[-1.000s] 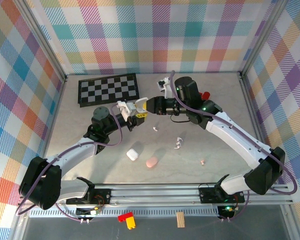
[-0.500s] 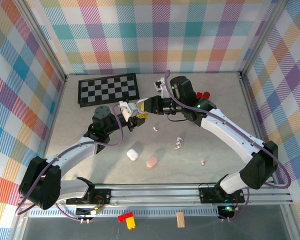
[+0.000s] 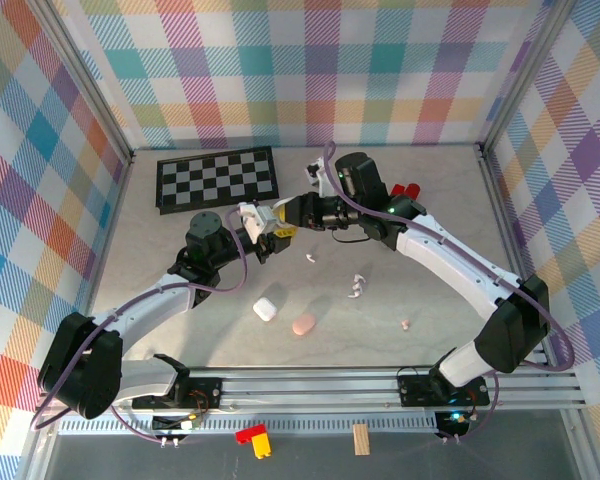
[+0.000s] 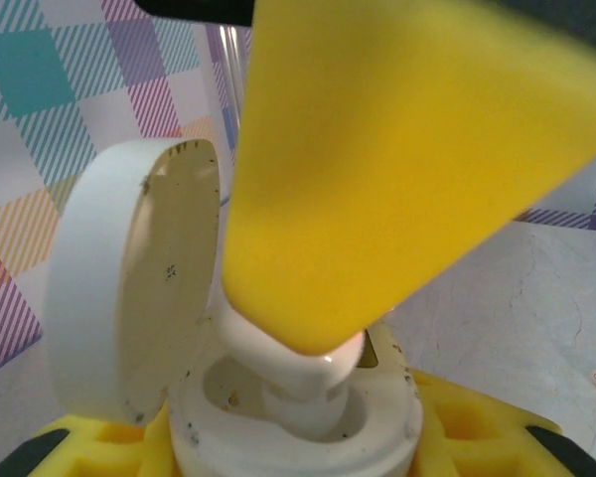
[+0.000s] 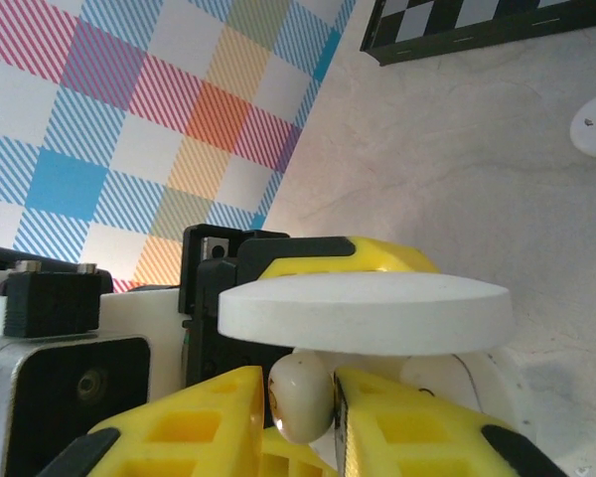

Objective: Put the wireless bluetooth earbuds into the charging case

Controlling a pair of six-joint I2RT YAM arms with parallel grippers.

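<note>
My left gripper (image 3: 263, 222) is shut on an open white charging case (image 4: 298, 442), gripping its base between yellow pads (image 4: 477, 437), with the lid (image 4: 129, 288) swung up to the left. My right gripper (image 3: 288, 213) meets it tip to tip and is shut on a white earbud (image 5: 300, 397). In the left wrist view the earbud (image 4: 298, 373) stands with its stem down in a socket of the case, under my right gripper's yellow finger (image 4: 397, 169). In the right wrist view the case lid (image 5: 363, 313) hangs just over the held earbud.
Loose earbuds lie on the table (image 3: 311, 257), (image 3: 356, 287), (image 3: 405, 323). A shut white case (image 3: 266, 309) and a pink case (image 3: 303, 325) sit nearer the arm bases. A checkerboard (image 3: 217, 178) lies at the back left, and a small red object (image 3: 405, 190) behind the right arm.
My right gripper has moved a little to the left, bringing the earbud onto the case in my left gripper. The left arm has stayed still.
</note>
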